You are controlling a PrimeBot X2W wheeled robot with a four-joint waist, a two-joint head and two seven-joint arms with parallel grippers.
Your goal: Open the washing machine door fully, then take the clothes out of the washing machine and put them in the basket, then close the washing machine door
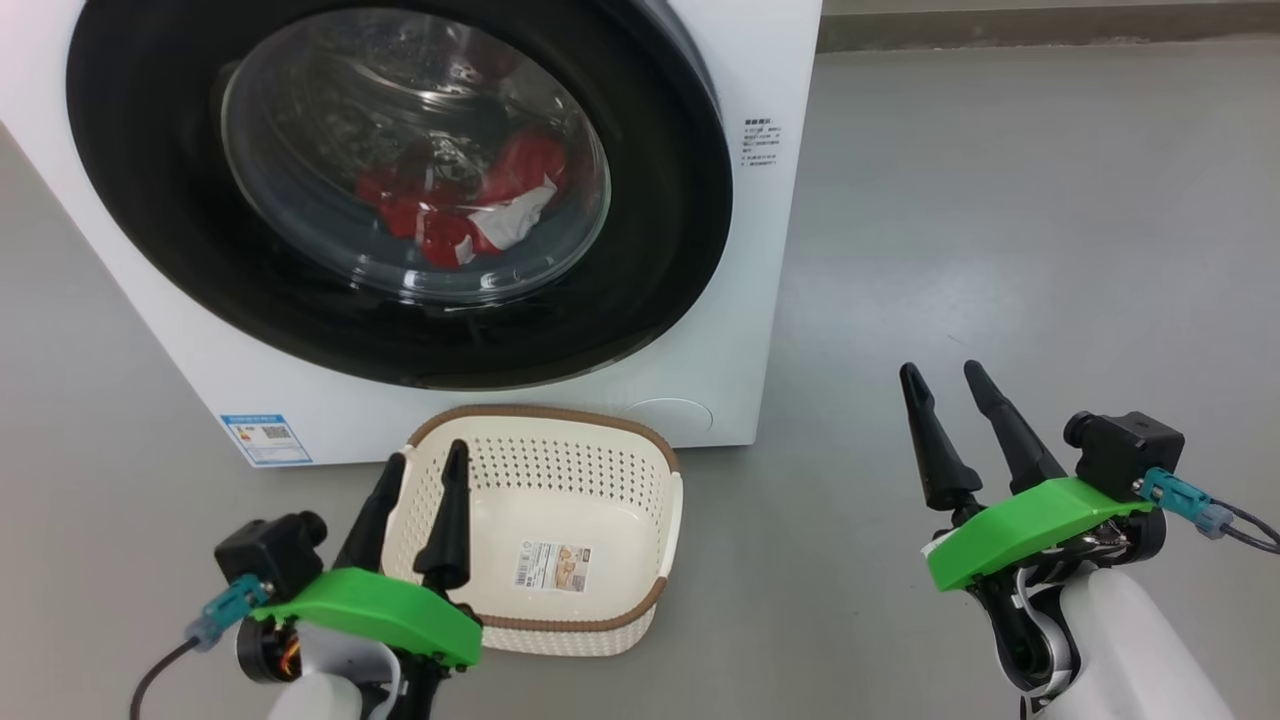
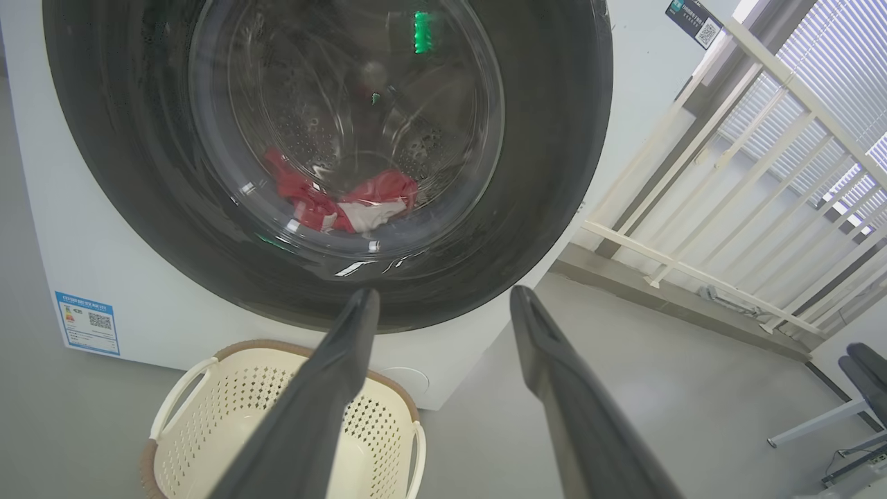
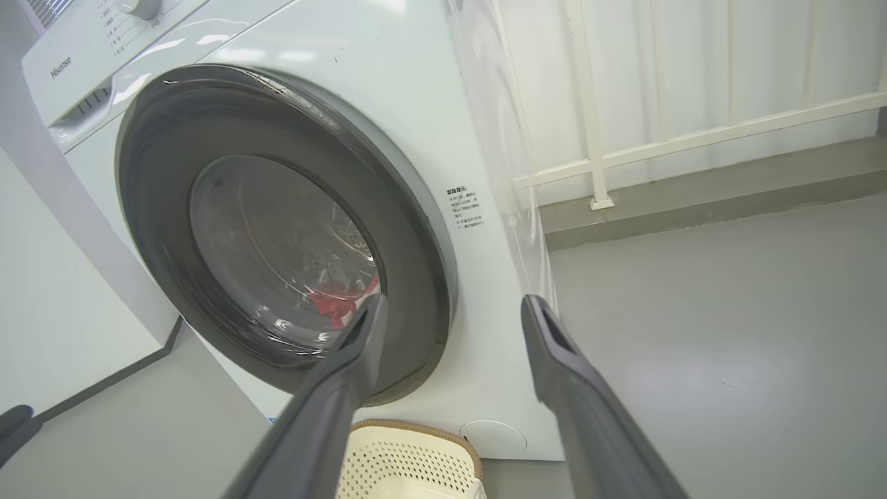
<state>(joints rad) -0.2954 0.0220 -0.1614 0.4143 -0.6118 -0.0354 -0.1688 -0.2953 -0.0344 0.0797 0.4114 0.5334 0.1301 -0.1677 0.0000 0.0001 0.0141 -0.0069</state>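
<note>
Grey flooring (image 1: 950,200) is stretching out beneath the washing machine (image 1: 770,80), which is standing at the far left with the washing machine door (image 1: 150,220) looking shut against its front. Behind the glass the clothes (image 1: 450,215) are lying in a red and white heap low in the drum. The basket (image 1: 545,412) is resting on the floor just in front of the machine. The left gripper (image 1: 428,452) is hovering above the basket's left side, jaws spread wide and holding nothing. The right gripper (image 1: 940,368) is hanging well to the right, likewise spread and empty.
</note>
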